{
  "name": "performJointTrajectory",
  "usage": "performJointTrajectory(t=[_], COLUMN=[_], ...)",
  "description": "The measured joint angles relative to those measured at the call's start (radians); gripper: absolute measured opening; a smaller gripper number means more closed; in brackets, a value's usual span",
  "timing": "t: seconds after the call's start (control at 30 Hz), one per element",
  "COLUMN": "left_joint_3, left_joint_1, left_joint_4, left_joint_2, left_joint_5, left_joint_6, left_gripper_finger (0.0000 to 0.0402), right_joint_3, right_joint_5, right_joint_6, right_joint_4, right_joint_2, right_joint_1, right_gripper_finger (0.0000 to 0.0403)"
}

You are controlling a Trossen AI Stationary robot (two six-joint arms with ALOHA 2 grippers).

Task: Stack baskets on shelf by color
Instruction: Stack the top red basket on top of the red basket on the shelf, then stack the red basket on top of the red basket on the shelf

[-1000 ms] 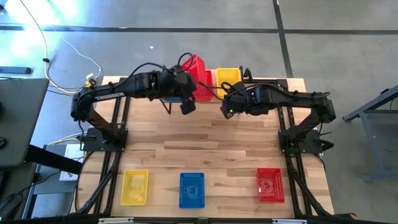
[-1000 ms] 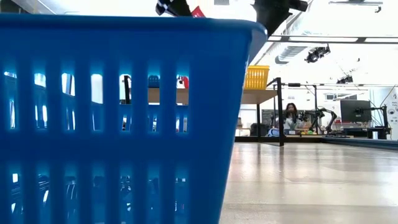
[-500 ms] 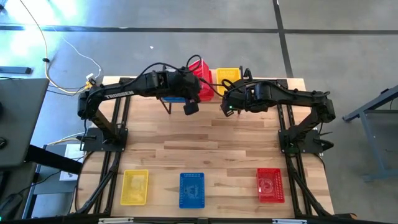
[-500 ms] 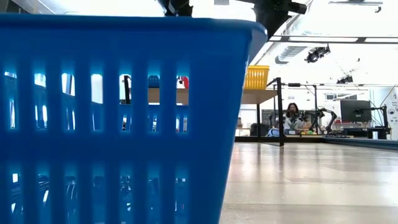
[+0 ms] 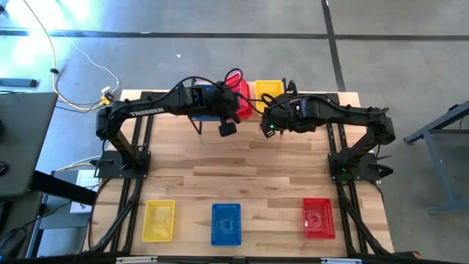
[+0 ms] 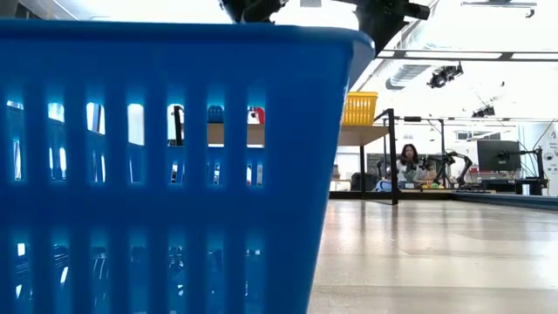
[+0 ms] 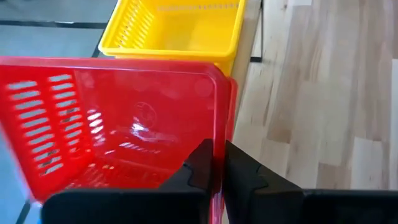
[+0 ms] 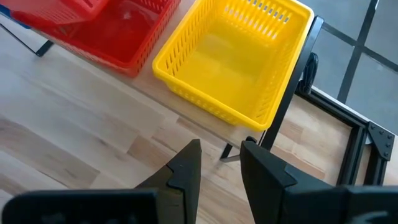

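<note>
- High view: the left hand [image 5: 236, 110] pinches a red basket [image 5: 236, 92] at the shelf [image 5: 293, 97] at twelve o'clock of the worktop [image 5: 242, 165]; a yellow basket [image 5: 269, 91] sits just beside it. A yellow one [image 5: 158, 220], a blue one [image 5: 226, 224] and a red one [image 5: 318, 218] lie along six o'clock.
- Low view: the blue basket [image 6: 166, 157] fills the foreground.
- Left wrist view: the fingers [image 7: 198, 167] are pressed onto the red basket's [image 7: 118, 124] rim.
- Right wrist view: the right hand [image 8: 219, 163] is spread and holds nothing, near the yellow basket [image 8: 233, 59].
</note>
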Motion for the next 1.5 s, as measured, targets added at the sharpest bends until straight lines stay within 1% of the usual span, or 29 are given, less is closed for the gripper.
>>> performJointTrajectory(t=[0.13,0.6,0.67,0.77,0.9,1.03,1.13,1.23,1.37,1.5], left_joint_3=[0.000,0.001,0.016,0.073,0.156,0.180,0.180,0.164,0.092,-0.001], left_joint_1=[-0.001,0.000,0.000,-0.001,-0.015,-0.045,-0.068,-0.094,-0.137,-0.204], left_joint_4=[0.001,0.006,-0.016,-0.077,-0.199,-0.268,-0.327,-0.359,-0.356,-0.354], left_joint_2=[0.002,0.002,0.002,0.001,-0.001,-0.035,-0.066,-0.099,-0.152,-0.199], left_joint_5=[-0.047,-0.067,-0.065,-0.053,-0.033,-0.029,-0.028,-0.023,0.049,0.036], left_joint_6=[0.000,0.016,0.013,-0.001,-0.011,-0.019,-0.031,-0.079,-0.154,-0.230], left_gripper_finger=[0.0034,0.0077,0.0081,0.0085,0.0084,0.0081,0.0079,0.0079,0.0079,0.0078], right_joint_3=[0.000,0.000,0.000,0.000,0.000,0.000,0.000,0.000,0.000,-0.002], right_joint_5=[-0.003,-0.013,-0.049,-0.114,-0.202,-0.275,-0.322,-0.341,-0.387,-0.446], right_joint_6=[0.000,-0.010,-0.029,-0.048,-0.070,-0.094,-0.131,-0.135,-0.142,-0.143], right_joint_4=[0.000,0.000,0.000,0.000,0.003,0.003,0.003,0.002,0.000,-0.011], right_joint_2=[0.000,0.000,0.000,0.000,0.000,0.000,0.000,0.000,0.000,0.000], right_joint_1=[0.000,0.000,0.000,0.001,0.001,0.009,0.030,0.057,0.099,0.149], right_gripper_finger=[0.0099,0.0099,0.0099,0.0099,0.0099,0.0099,0.0099,0.0099,0.0099,0.0099])
